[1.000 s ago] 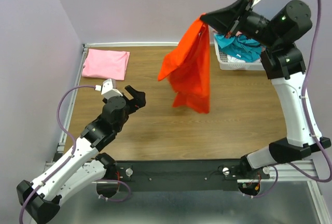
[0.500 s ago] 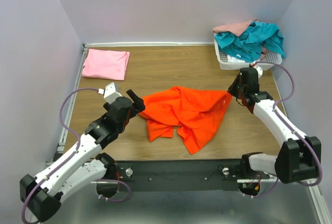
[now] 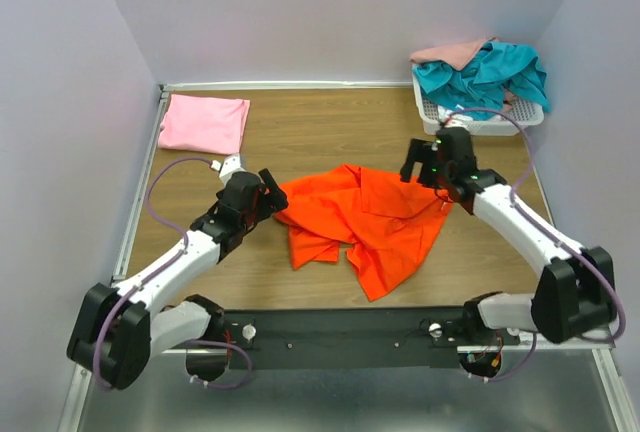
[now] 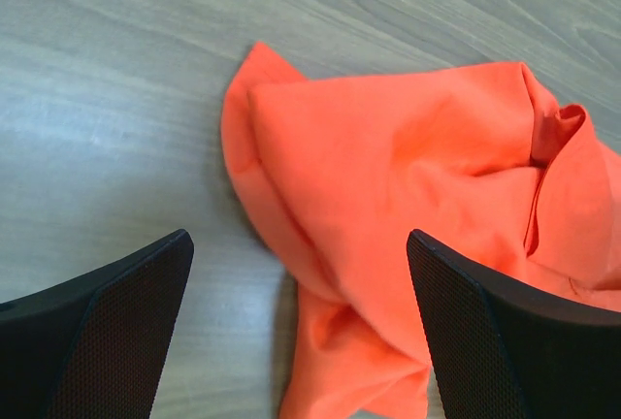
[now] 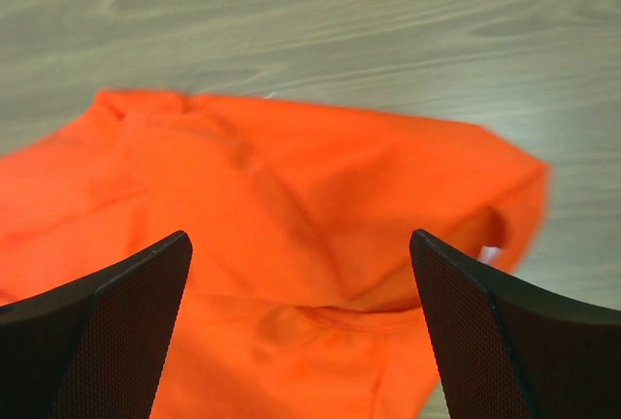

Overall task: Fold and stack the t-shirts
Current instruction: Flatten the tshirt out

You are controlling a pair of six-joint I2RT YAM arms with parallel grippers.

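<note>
The orange t-shirt (image 3: 365, 220) lies crumpled on the middle of the wooden table (image 3: 300, 137). My left gripper (image 3: 272, 196) hovers open over its left edge, with a folded corner of orange cloth (image 4: 388, 157) below the wide-apart jaws (image 4: 299, 244). My right gripper (image 3: 420, 172) stands open over the shirt's upper right part, and wrinkled orange cloth (image 5: 291, 167) fills the space beneath its jaws (image 5: 300, 240). Neither gripper holds anything. A folded light pink t-shirt (image 3: 205, 122) lies at the back left. Teal (image 3: 490, 74) and peach-pink (image 3: 452, 52) t-shirts are heaped in the basket.
The white mesh basket (image 3: 478, 122) stands at the back right corner, close behind my right arm. Purple walls close in the table on the left, back and right. Bare wood shows between the pink shirt and the orange one.
My right gripper came down from high at the back, let go of the orange t-shirt and opened. The shirt now lies crumpled on the table. My left gripper came down over its left edge.
</note>
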